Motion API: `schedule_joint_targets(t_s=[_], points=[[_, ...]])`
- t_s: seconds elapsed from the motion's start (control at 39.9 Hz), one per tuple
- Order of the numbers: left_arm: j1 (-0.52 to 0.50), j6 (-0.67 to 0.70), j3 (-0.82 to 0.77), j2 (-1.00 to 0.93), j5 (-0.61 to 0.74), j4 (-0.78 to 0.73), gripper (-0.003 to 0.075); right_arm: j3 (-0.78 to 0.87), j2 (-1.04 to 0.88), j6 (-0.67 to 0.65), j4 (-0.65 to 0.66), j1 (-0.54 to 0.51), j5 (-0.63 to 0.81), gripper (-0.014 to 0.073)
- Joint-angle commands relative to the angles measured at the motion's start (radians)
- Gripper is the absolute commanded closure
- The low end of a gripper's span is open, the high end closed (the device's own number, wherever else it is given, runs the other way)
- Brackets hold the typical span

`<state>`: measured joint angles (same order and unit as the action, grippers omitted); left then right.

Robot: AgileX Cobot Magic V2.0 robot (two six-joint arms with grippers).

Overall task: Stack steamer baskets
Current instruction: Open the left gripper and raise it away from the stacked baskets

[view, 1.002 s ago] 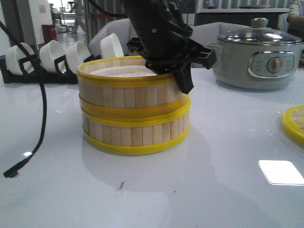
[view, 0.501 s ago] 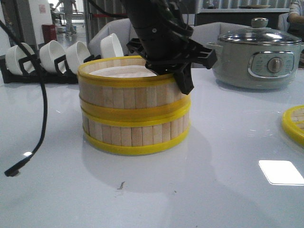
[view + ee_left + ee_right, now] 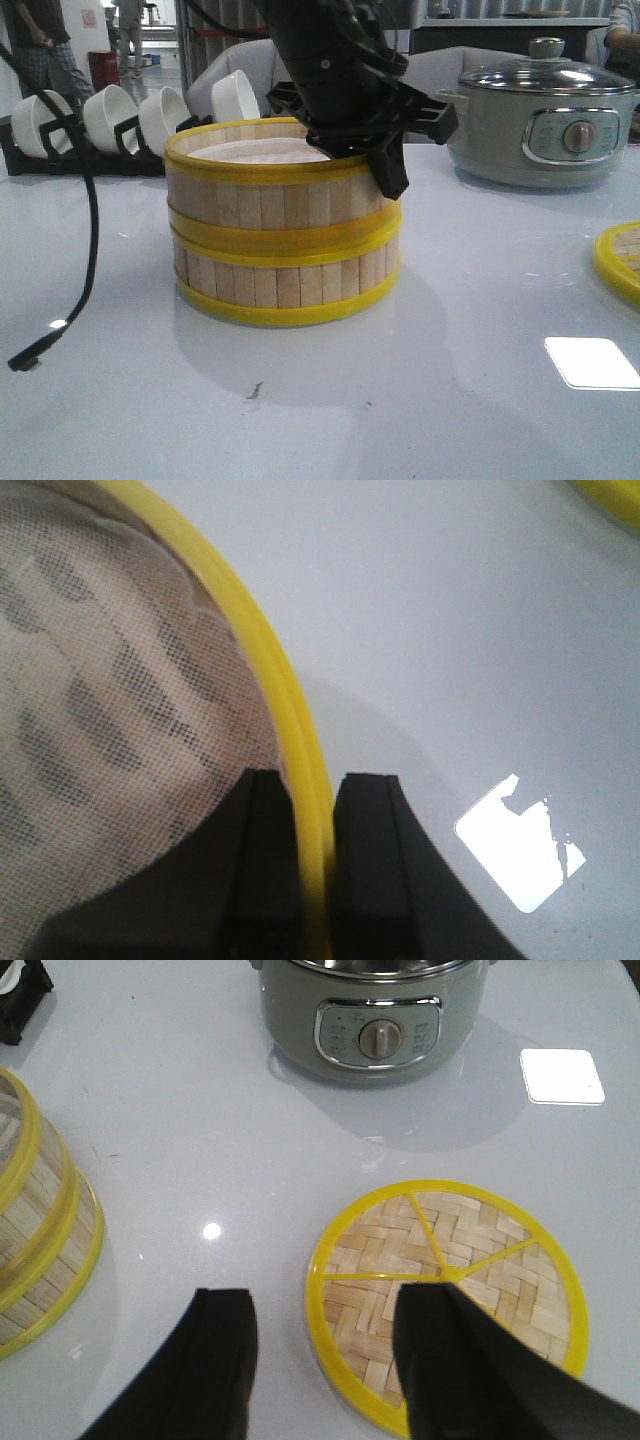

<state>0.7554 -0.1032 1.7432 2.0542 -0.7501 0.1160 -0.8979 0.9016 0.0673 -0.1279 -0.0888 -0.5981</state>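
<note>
A glossy white table (image 3: 480, 400) carries two stacked steamer baskets (image 3: 283, 220) left of centre, the upper basket (image 3: 275, 190) seated on the lower basket (image 3: 285, 280); the left gripper (image 3: 312, 830) is clamped on the upper basket's yellow rim; the right gripper (image 3: 320, 1360) hangs with fingers apart over a woven bamboo lid (image 3: 450, 1290); a grey electric pot (image 3: 545, 115) stands behind.

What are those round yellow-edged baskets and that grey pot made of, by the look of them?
The steamer baskets: pale matte slats, probably bamboo, with glossy yellow rims that look like plastic, and a thin white mesh-like liner. The grey pot: smooth body, plastic or painted metal; clear glass lid with a shiny metal rim.
</note>
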Motion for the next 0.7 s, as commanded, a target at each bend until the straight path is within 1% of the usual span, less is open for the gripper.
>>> schedule_joint_targets(t_s=[0.0,0.13,0.25,0.43,0.68], points=[[0.012,-0.002,0.036,-0.053,0.055,0.023,0.0545,-0.039,-0.005,0.006,0.008,-0.001,0.074,0.0169],[0.012,-0.002,0.036,-0.053,0.055,0.023,0.0437,-0.039,-0.005,0.006,0.008,-0.001,0.074,0.0169],[0.012,-0.002,0.036,-0.053,0.059,0.006,0.0378,-0.039,-0.005,0.006,0.008,-0.001,0.073,0.0169],[0.012,-0.002,0.056,-0.053,0.05,-0.044,0.0367,-0.039,-0.005,0.006,0.008,-0.001,0.072,0.0169],[0.012,-0.002,0.147,-0.053,0.029,-0.067,0.0367,-0.039,-0.005,0.006,0.007,-0.001,0.072,0.0169]])
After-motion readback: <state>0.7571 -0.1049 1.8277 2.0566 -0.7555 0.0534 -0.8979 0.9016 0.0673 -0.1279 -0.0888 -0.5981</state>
